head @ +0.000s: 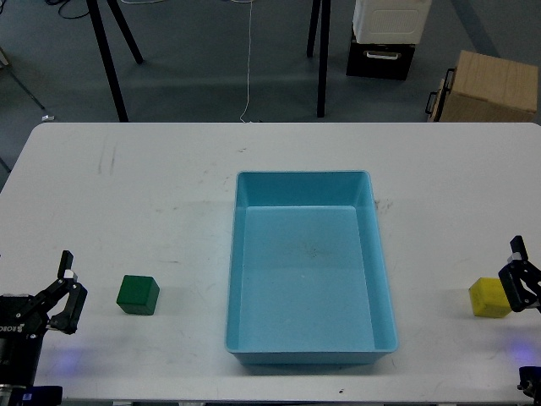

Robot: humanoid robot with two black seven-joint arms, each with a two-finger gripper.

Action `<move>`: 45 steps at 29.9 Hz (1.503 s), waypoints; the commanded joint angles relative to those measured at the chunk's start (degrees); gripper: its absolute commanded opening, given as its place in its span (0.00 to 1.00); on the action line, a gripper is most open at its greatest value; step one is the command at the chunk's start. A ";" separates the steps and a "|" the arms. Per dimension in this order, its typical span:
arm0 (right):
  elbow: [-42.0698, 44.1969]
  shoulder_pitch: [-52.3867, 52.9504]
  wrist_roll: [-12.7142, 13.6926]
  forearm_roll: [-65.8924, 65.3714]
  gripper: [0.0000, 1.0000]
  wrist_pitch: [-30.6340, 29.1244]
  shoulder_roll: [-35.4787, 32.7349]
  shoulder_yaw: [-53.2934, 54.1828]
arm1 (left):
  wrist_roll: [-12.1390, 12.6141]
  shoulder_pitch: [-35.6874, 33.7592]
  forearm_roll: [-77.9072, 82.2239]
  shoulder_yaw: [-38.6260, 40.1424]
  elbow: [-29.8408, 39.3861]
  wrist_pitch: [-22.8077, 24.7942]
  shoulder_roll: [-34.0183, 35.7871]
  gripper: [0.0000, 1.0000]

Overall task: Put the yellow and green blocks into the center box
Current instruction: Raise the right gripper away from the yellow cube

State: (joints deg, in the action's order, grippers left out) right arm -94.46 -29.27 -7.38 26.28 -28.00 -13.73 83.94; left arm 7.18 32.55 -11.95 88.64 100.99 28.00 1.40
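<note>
Centrally on the smooth white tabletop [169,194], which carries faint scuff marks, lies the large shallow light blue plastic tray [385,279] with sloped walls and a rounded rim. Well apart on its left stands the small dark green cube [138,294], matte and sharp-edged, near the left gripper [68,292], whose black fingers [75,309] stand apart. On the right sits the small bright yellow cube [489,298], just beside the right gripper [519,283]; whether its fingers are apart or together I cannot tell.

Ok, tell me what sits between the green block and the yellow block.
In the head view, the blue tray lies between the green block and the yellow block; it holds nothing.
</note>
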 commanded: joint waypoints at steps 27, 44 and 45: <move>-1.33 1.05 0.18 3.95 1.00 0.00 1.60 8.08 | -1.03 -0.12 -0.18 -0.05 0.00 0.00 -0.17 1.00; -1.78 21.42 12.12 -17.22 1.00 4.88 -44.95 -1.83 | -1.03 -3.29 -0.18 -0.14 0.00 0.00 -1.40 1.00; -1.78 24.84 13.17 -19.23 1.00 6.37 -47.68 -4.81 | -0.94 -3.37 -0.18 -0.22 0.00 0.00 -1.40 1.00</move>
State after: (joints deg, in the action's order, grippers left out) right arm -96.29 -12.23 3.62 11.96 -24.79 -53.11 85.41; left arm 6.08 29.48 -12.16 88.53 101.01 28.00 0.00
